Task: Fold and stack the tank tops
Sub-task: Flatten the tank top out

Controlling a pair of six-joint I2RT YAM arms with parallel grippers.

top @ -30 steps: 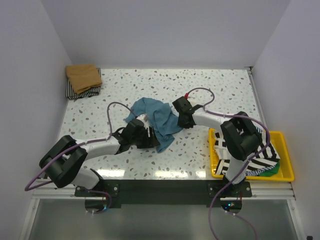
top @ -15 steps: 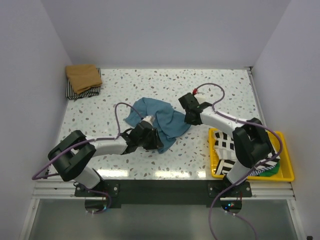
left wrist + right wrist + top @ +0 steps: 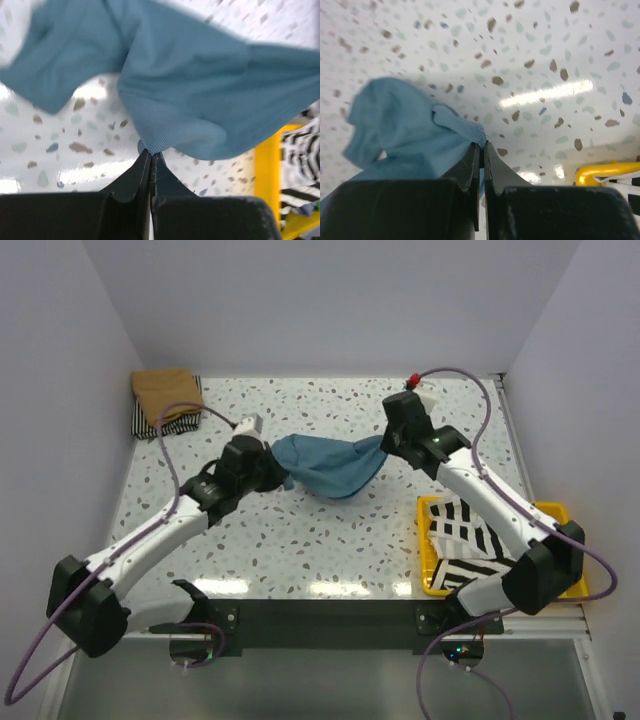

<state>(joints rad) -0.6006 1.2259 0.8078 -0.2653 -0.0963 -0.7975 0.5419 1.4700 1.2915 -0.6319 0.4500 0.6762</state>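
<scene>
The left fingers [image 3: 148, 161] are pinched shut on a ribbed hem of the teal tank top [image 3: 330, 466]. The right fingers [image 3: 477, 151] are clamped on another hemmed edge of the same cloth. The top is slung between the two pairs of fingers over the middle of the speckled desk [image 3: 300, 540], and its belly sags below both grips. Whether its lowest fold touches the desk cannot be told.

Well apart from the left fingers, out at the desk's far left corner, a folded tan tank top [image 3: 167, 390] lies on a folded striped tank top [image 3: 165, 424]. On the near side of the right fingers, a yellow tray [image 3: 424, 565] sits at the desk's right edge. More striped tank tops [image 3: 465, 535] are heaped loose in it. The right arm reaches across above the tray and hides part of it and its load. A purple cable loops from each arm near the fingers.
</scene>
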